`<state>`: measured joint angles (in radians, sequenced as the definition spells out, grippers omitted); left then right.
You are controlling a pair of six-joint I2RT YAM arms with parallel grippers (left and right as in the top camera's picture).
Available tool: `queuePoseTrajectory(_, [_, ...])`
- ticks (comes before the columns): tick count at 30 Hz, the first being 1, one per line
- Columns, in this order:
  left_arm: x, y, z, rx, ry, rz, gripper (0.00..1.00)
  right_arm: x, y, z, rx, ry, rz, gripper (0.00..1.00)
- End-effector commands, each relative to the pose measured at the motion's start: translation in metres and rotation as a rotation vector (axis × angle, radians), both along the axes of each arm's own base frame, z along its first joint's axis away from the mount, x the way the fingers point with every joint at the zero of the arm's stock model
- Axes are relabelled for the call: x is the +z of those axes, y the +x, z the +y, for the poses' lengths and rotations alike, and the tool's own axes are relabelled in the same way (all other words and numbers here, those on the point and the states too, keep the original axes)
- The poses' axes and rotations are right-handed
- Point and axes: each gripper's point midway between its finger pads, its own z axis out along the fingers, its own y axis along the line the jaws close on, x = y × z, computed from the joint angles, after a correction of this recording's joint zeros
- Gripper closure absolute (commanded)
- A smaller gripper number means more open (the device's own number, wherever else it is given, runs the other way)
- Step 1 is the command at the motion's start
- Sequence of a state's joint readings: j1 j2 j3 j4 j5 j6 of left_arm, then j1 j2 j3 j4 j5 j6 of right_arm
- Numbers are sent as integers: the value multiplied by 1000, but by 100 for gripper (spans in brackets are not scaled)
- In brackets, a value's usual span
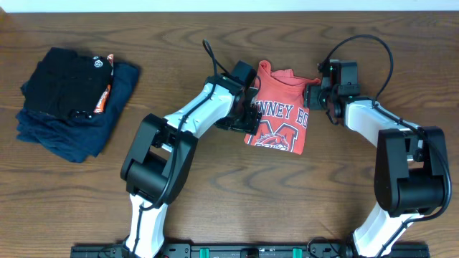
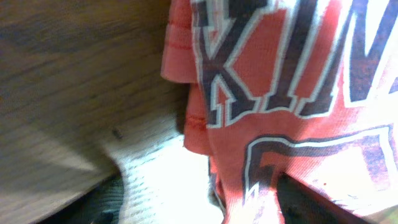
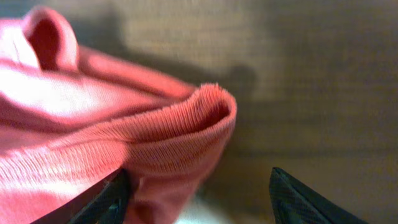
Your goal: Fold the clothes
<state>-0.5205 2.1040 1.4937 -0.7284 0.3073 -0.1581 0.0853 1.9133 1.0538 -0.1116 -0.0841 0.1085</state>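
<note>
We judge the fold to be well along. The T-shirt is already gathered into a narrow packet, and the step in hand looks like letting go after a fold or a tidy-up. It lies on the wooden surface, well apart from the pile of dark clothes, on our right-arm side of that pile.

The left fingers stand spread at the shirt's edge nearer the pile. One is on bare wood and the other is over the printed cloth, so they are gripping nothing. The right fingers are spread too, at the edge farthest from the pile. A ribbed roll of cloth sits between them, but they are not pinching it.

The next move, as we read it, calls for both pairs to open and draw back from the shirt. If they snag the cloth, the packet will skew.

The shirt is coral red, with white-edged dark lettering and a graphic facing up. Its lower edge lies fairly flat. The end away from us is bunched, with a loop of cloth standing up.
</note>
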Motion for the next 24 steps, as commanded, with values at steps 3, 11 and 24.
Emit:
queuePoseTrajectory(3, [62,48,14,77,-108,-209,2,40,-10,-11,47,-63,-22,26])
queuePoseTrajectory(11, [85,104,8,64,-429,-324,2,75,-52,-20,35,-55,53,1])
queuePoseTrajectory(24, [30,120,-30,19,-634,-277,2,66,-94,-22,10,-44,221,1])
